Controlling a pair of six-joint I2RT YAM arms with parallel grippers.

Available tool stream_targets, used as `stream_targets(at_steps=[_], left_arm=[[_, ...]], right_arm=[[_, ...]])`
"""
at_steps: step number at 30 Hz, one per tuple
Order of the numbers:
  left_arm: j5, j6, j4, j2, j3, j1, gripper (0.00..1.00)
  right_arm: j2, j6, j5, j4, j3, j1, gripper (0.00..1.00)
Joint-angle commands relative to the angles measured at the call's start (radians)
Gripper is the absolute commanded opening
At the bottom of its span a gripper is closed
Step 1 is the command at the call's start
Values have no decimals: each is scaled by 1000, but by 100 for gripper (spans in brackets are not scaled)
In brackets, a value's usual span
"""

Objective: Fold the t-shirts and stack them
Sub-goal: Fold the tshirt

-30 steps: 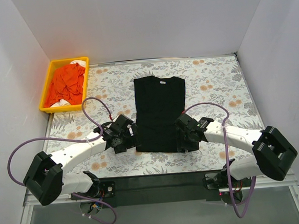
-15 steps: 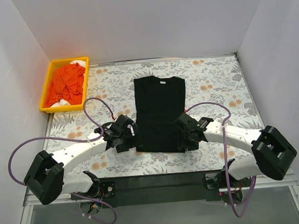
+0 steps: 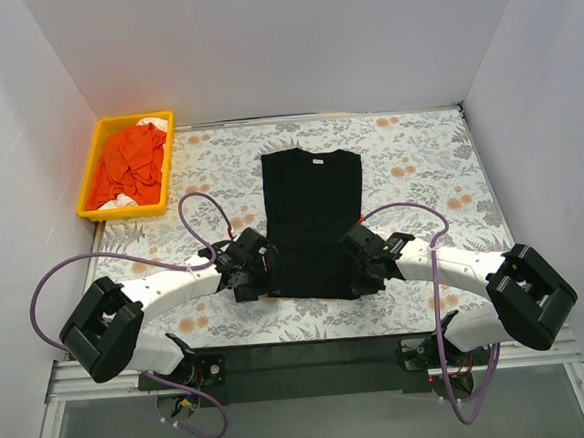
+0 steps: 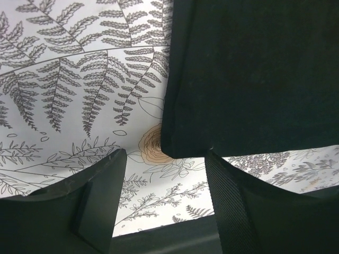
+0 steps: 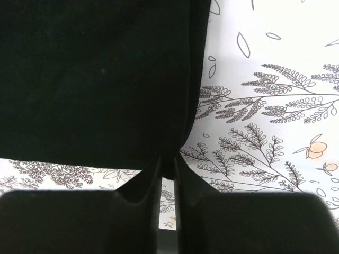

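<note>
A black t-shirt lies flat on the table as a long rectangle, sleeves folded in, white neck label at the far end. My left gripper is open at its near left corner; in the left wrist view the shirt corner lies just beyond the tips of my open fingers, untouched. My right gripper is shut on the near right corner; in the right wrist view the black hem is pinched between the fingers.
A yellow tray at the far left holds orange and white cloth. The table wears a white floral cloth. White walls close in the left, back and right. A black rail runs along the near edge.
Only the left gripper has moved inward along the near hem. The left gripper went right to the shirt's near left corner. The right gripper stayed at the near right corner.
</note>
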Motion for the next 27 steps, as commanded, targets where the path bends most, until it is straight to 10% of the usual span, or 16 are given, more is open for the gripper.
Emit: stream_targets(at_steps=[1, 19, 27], left_arm=[[-21, -5, 19, 17, 6, -25, 56], [-121, -59, 14, 202, 31, -96, 37], [-127, -79, -19, 228, -9, -111, 7]], right_arm=[[38, 14, 15, -13, -59, 10, 14], [50, -18, -8, -8, -55, 18, 2], [39, -40, -6, -9, -64, 19, 1]])
